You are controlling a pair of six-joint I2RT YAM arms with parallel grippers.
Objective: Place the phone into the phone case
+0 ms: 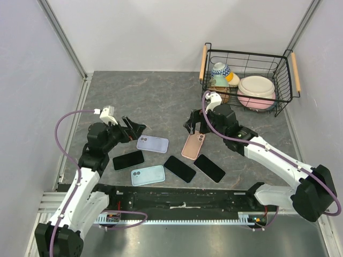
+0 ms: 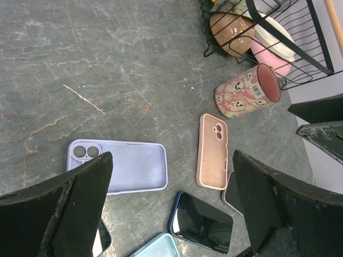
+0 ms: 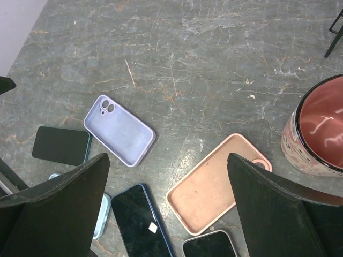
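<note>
Both pincers stand wide open and hold nothing. The left pincer (image 1: 135, 128) hovers at about 9 o'clock over the desk (image 1: 161, 96), just past the far edge of the lavender phone case (image 1: 153, 143), which lies hollow side up. The right pincer (image 1: 193, 125) hangs near the desk's centre, above the far end of the pink phone case (image 1: 192, 146), which is also hollow side up.

Three dark phones lie flat, screens up, toward 6 o'clock. The left phone (image 1: 128, 159) is just near of the lavender case. The middle phone (image 1: 179, 168) and the right phone (image 1: 209, 168) lie side by side, and the right one is close against the pink case's near end. A light blue phone case (image 1: 148, 175) lies at 7 o'clock, between the left and middle phones.

At 1 o'clock a black wire basket (image 1: 284, 85) holds bowls (image 1: 256, 88). A pink patterned mug (image 2: 246, 91) stands upright just in front of it.
</note>
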